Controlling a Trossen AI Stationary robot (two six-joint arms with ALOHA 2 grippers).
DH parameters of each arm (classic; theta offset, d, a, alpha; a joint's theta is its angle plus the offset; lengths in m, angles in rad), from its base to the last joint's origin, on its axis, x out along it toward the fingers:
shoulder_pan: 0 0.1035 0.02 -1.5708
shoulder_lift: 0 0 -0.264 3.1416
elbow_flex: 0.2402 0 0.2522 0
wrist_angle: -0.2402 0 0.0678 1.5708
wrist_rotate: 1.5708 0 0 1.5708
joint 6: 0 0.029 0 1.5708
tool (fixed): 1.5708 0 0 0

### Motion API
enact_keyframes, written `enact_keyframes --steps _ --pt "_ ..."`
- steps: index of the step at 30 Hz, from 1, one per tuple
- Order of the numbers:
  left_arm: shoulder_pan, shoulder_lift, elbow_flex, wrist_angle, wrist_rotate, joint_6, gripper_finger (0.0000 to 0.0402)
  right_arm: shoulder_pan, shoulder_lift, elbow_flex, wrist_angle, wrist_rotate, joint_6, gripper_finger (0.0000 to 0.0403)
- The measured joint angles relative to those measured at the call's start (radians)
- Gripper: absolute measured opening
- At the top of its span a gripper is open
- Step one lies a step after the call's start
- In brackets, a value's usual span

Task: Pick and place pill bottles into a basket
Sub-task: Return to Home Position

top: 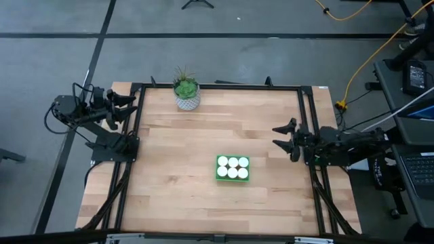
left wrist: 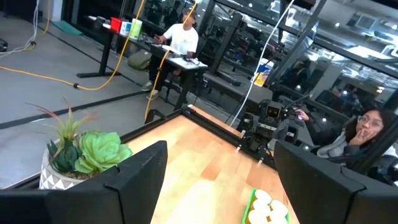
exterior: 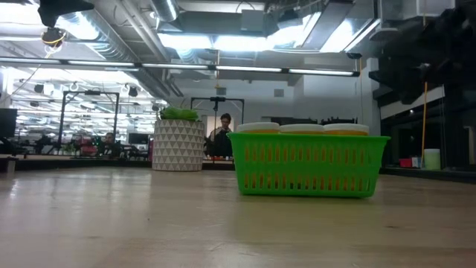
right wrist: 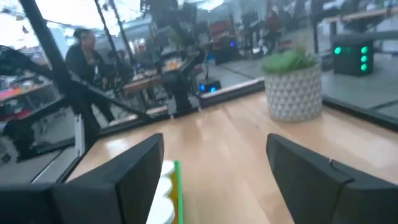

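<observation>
At table (top: 169, 176) centre: six bottles (top: 233, 162) stand in green basket (top: 232, 179) | left gripper (top: 124, 106) at left edge, claw spread | right gripper (top: 281, 135) at right edge, claw spread

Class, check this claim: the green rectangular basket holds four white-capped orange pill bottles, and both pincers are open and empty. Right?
No. The high view shows six white-capped orange pill bottles in the green rectangular basket, not four. The left pincer and right pincer are open and empty.

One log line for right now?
pill bottles: six in basket | left gripper: open, empty, left edge | right gripper: open, empty, right edge
</observation>
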Motion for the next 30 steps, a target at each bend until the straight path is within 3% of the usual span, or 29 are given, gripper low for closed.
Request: enact_keyframes --steps 4,12,20,27,30 --pt "0.0 0.0 0.0 0.003 0.012 -0.001 0.029 0.0 0.031 -0.002 0.014 -0.009 0.003 0.0287" --pt "0.0 -0.001 0.001 0.006 0.091 0.0 0.029 0.0 0.138 -0.002 -0.003 -0.182 0.068 0.0287" --pt "0.0 -0.001 0.001 -0.007 0.087 0.0 0.029 0.0 0.152 -0.002 -0.002 -0.185 0.094 0.0287" --pt "0.0 -0.001 0.001 -0.043 -0.012 0.006 0.029 0.0 0.152 -0.002 -0.002 -0.184 0.091 0.0287" --pt "0.0 -0.001 0.001 -0.065 -0.05 0.037 0.029 0.001 0.151 -0.002 0.039 -0.203 -0.041 0.0287"
